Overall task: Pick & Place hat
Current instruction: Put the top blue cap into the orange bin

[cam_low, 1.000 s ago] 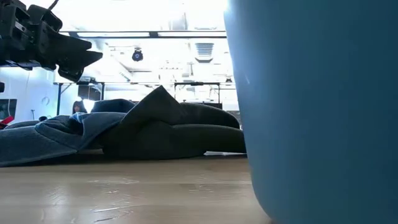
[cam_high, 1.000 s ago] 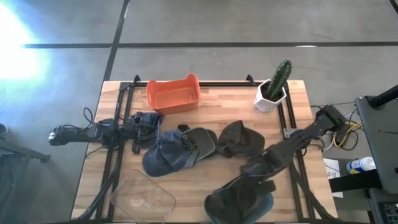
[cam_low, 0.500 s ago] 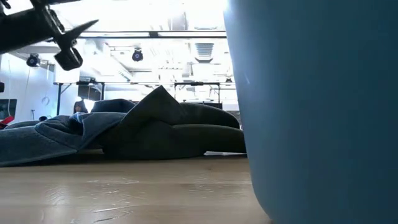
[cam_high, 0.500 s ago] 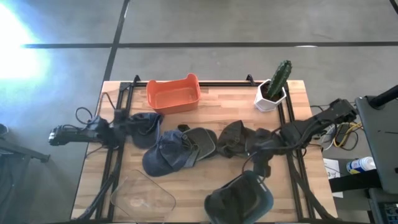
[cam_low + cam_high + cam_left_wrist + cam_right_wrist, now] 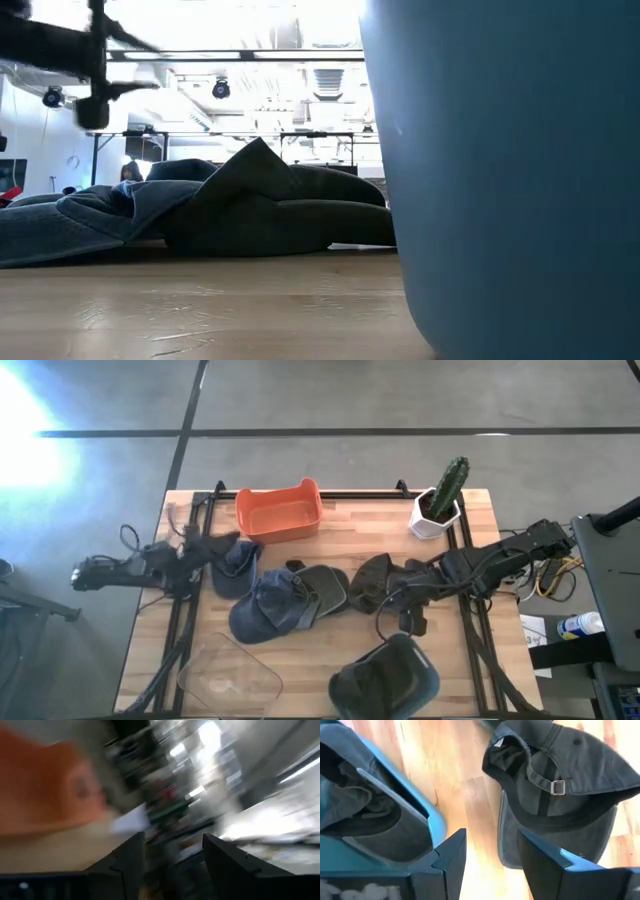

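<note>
The wooden tabletop (image 5: 330, 645) carries a loose row of caps across its middle. At the near edge sits a blue bin (image 5: 405, 678) with a dark hat (image 5: 375, 682) lying inside it; the right wrist view shows that same dark hat tucked into the bin. A clear tray (image 5: 230, 677) at the near left corner looks to hold nothing I can make out. At the far edge, the orange basket (image 5: 279, 512) stands beside a potted cactus (image 5: 441, 500) in a white pot. In the middle lie a blue cap (image 5: 262, 608), a grey-green cap (image 5: 322, 588) and an olive cap (image 5: 378, 584). The right pincer (image 5: 412, 622) hangs released well above the tabletop between olive cap and bin, holding nothing. The left pincer (image 5: 222, 546) hangs spread apart over a dark blue cap (image 5: 235, 559) near the basket.
</note>
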Robot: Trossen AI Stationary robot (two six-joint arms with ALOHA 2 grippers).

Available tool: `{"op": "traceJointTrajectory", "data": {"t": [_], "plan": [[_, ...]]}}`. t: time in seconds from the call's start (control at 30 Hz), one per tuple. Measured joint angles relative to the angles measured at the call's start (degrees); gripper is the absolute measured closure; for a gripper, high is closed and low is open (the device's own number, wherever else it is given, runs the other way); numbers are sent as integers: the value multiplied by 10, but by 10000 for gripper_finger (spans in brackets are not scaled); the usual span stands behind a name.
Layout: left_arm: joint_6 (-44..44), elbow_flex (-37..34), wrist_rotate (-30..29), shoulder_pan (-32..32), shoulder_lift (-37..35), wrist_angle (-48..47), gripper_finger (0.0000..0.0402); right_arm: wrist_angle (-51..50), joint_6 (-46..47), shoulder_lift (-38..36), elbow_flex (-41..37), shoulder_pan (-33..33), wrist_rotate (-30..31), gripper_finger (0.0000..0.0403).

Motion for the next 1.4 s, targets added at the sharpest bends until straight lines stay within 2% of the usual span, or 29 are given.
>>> {"op": "traceJointTrajectory", "data": {"t": [0.17,0.23,0.3,0.53,0.7,0.9,1.0,1.4], "plan": [[-83,164,60,0,160,-332,211,-26,6,0,-1,-5,-2,234],[-105,217,72,0,233,-418,211,-34,7,0,-1,-7,-2,234],[-110,260,77,0,303,-457,211,-38,6,0,-5,-9,-2,234],[-113,341,116,-3,530,-484,212,-39,8,0,-17,-15,-1,234],[-176,353,121,-4,617,-519,212,-49,8,-5,-15,-15,-1,234],[-200,366,124,-5,652,-484,212,-61,-6,-19,-14,-14,23,234],[-209,366,105,-4,671,-500,212,-62,-11,-24,-14,-15,33,234],[-232,357,100,0,758,-576,212,-62,-17,-26,-16,-15,44,234]]}}
